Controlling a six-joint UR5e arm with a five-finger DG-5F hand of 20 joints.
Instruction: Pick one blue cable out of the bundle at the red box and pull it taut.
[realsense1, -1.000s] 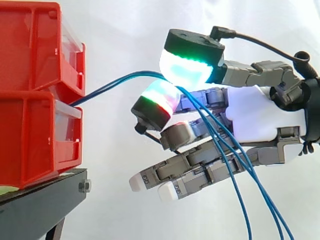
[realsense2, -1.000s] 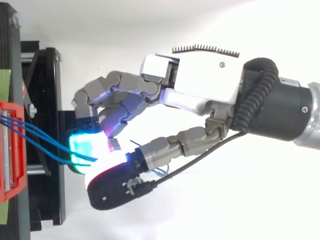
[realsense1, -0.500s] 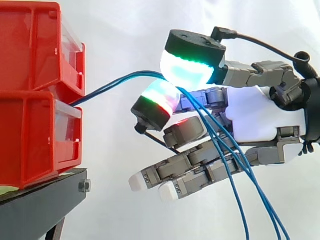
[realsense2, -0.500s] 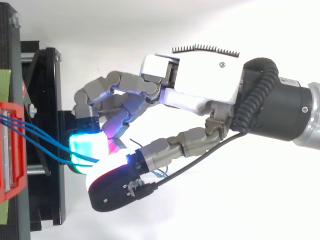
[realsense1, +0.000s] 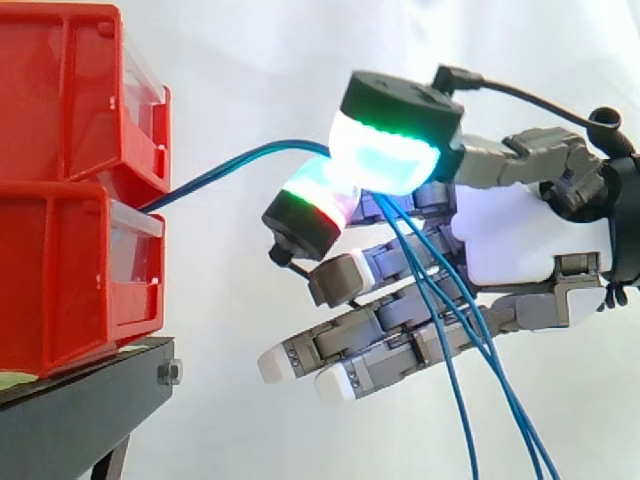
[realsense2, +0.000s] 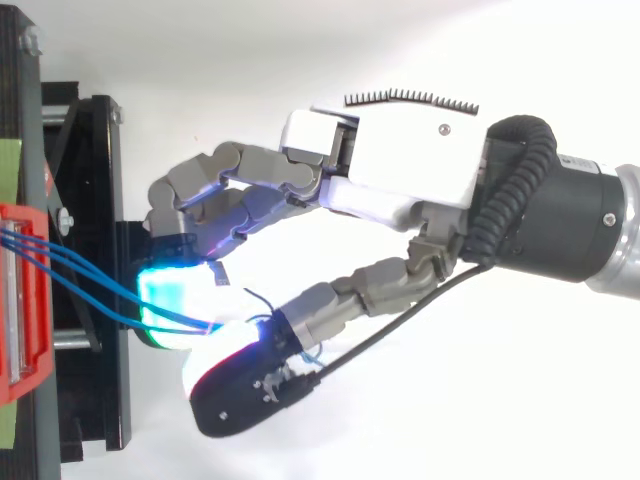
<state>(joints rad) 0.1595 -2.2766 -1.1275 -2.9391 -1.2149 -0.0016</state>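
Two glossy red plastic bins stood stacked at the left, the upper red bin (realsense1: 70, 90) sitting on the lower red bin (realsense1: 60, 270), each with a pale translucent panel at its front. They rested on a black stand (realsense1: 70, 410) of flat, matte metal with a bolt head (realsense1: 168, 372) at its corner. A plain white curtain (realsense1: 250, 60) hung behind.

The blue cables (realsense1: 235, 165), thin, smooth and round, left the bins at the seam between the two fronts. They rose in a shallow arch to the right and met the robot hand (realsense1: 510, 240), which had a white shell palm and grey jointed fingers.

A thick cyan pad (realsense1: 385, 165), rimmed green and capped in black, pressed down against a smaller red-and-green pad (realsense1: 318, 195). The cables passed between the two and were pinched there, though how many strands were caught could not be told. Past the pinch they fell slack to the lower right, crossing in front of the other fingers (realsense1: 400, 335) and partly hiding them. Those lay nearly straight, with white tips pointing left, well apart from the lower bin.

From above, the strands (realsense2: 80, 275) fanned out of the red bin and converged at the glowing pads, where the black cap lay clear of the pinch.
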